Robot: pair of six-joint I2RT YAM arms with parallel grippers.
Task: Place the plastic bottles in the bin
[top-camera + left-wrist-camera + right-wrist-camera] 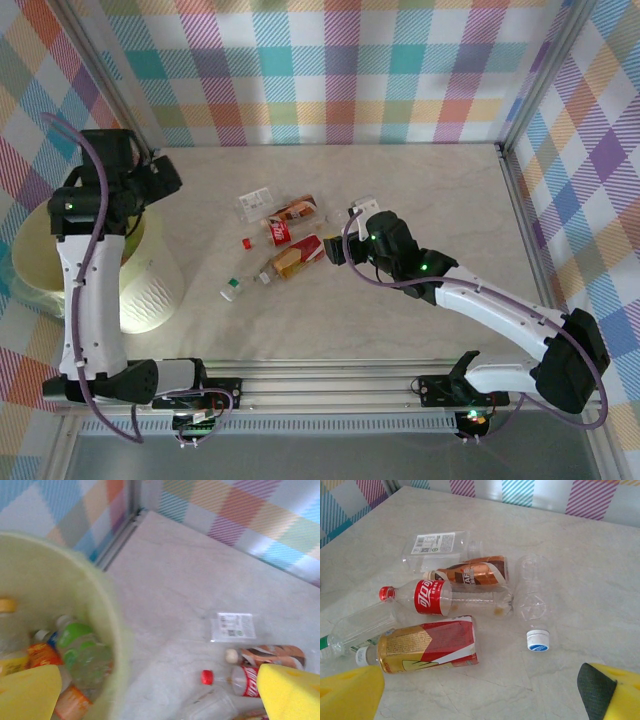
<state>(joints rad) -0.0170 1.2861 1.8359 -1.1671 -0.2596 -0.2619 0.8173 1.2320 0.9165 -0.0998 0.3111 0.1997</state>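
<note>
- While my left gripper (160, 700) hangs wide by the bin (45, 575), my right gripper (480, 700) gapes empty near the bottles (427, 647).
- I judge them light, crushed, slippery; pinch mid-label.

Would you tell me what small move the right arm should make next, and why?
Probably ease the right gripper down toward the red-and-gold bottle to straddle it. Its jaws are open and empty, that bottle lies nearest them on the table, and several bottles lie outside the bin.
</note>
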